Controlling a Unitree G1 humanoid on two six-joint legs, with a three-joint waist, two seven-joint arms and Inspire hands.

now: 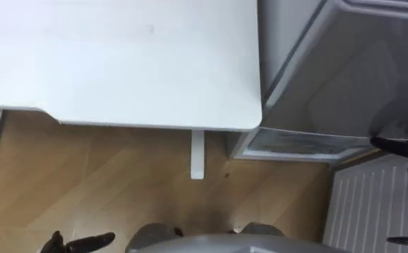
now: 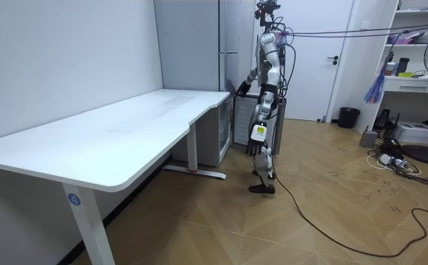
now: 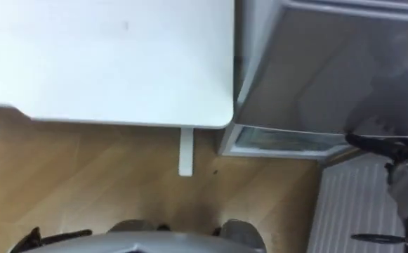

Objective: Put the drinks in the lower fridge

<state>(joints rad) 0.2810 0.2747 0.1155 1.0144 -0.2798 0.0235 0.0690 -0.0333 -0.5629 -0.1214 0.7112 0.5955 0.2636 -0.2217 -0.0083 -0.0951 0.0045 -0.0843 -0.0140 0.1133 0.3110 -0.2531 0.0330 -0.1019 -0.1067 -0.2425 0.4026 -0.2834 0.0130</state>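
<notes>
I am standing at the far end of the white table (image 1: 119, 70), where its corner is sitting just beside the tall grey fridge (image 1: 344, 77), and I am looking down at both. The tabletop is lying to my left and the fridge to my right. The wooden floor (image 1: 105, 183) is showing below them, with two white table legs (image 1: 197, 154) coming down onto it.

I am holding my right hand (image 1: 399, 146) up at the fridge front. Its dark fingers are stretching out straight and the thumb is spreading well apart below them, so it is gripping nothing. Whether the fingertips are touching the grey surface I cannot tell. My left hand (image 1: 81, 244) is hanging low at my side over the floor, fingers relaxed and pointing down, carrying nothing.

At the foot of the grey front a pale, glassy strip (image 1: 295, 144) is showing. I cannot tell whether it is a shelf edge or part of the lower compartment, and I am making out nothing of what is sitting inside. Below my right hand a white ribbed panel (image 1: 372, 204) is running toward the lower right. I cannot tell where the drinks are.

In the room view a small dark bin (image 2: 348, 116) is standing by the white door beyond me, well apart from the fridge, its contents hidden from me.
</notes>
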